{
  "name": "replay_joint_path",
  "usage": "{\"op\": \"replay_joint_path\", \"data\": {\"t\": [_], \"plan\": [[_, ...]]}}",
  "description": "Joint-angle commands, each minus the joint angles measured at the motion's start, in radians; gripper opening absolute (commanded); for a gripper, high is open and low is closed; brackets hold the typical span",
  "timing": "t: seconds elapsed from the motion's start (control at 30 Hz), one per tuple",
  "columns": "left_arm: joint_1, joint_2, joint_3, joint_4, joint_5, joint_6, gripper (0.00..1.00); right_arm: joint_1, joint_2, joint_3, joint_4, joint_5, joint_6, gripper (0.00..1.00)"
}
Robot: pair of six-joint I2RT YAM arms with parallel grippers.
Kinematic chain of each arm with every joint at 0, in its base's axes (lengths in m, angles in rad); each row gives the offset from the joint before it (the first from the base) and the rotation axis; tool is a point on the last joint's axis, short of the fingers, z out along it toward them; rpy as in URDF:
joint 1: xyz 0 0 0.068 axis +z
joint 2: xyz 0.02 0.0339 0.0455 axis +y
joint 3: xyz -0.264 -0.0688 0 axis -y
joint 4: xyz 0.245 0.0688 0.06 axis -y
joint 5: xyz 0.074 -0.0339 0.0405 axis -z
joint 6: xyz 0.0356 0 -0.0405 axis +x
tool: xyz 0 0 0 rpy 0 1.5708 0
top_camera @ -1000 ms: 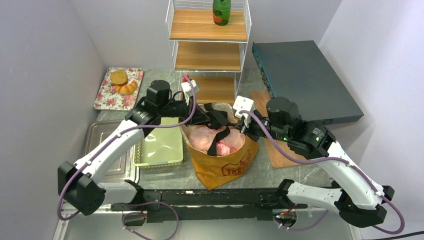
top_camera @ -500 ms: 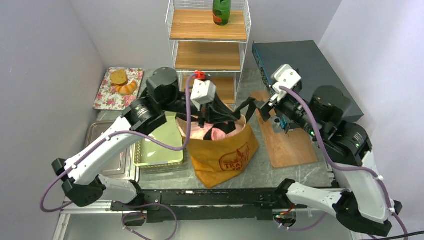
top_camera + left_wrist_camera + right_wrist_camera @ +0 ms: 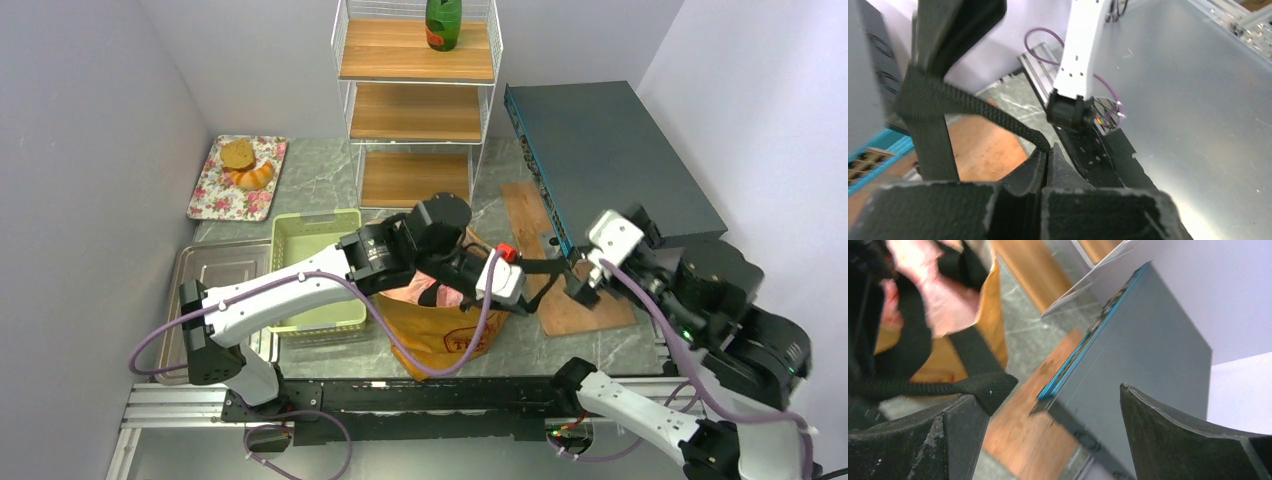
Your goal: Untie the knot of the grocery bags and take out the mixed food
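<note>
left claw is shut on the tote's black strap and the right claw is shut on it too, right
No: the right claw is open. The right wrist view shows its fingers spread apart, with the black strap only lying against one by its bend. The left claw is shut on that strap.

Left arm [image 3: 300, 288] is covering the mouth of the tote [image 3: 452, 338], and the pink bag [image 3: 412, 292] inside is hiding its contents.

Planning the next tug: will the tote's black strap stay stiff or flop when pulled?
Probably floppy: the black strap is woven webbing, bending sharply where the shut left pincer pinches it. The bend of its loop lies against the open right pincer, so it likely slips away. The brown tote sags, so it may drag.
</note>
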Motion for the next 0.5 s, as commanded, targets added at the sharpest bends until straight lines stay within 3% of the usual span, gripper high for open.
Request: {"op": "replay_joint_path", "data": {"t": [0.0,0.17,0.3,0.47], "plan": [[-0.017,-0.077,-0.13,0.052,0.053,-0.012,0.0,-0.007,-0.039,0.058,-0.277,-0.115,-0.045,0.97],[0.023,-0.124,-0.223,0.177,0.041,-0.134,0.0,-0.017,-0.048,0.042,-0.379,-0.244,-0.042,0.96],[0.076,-0.13,-0.201,0.229,0.034,-0.195,0.0,-0.026,-0.075,-0.007,-0.37,-0.233,-0.038,0.96],[-0.048,-0.093,-0.061,-0.098,-0.036,0.197,0.0,-0.029,-0.029,0.052,-0.203,-0.108,0.084,0.95]]}}
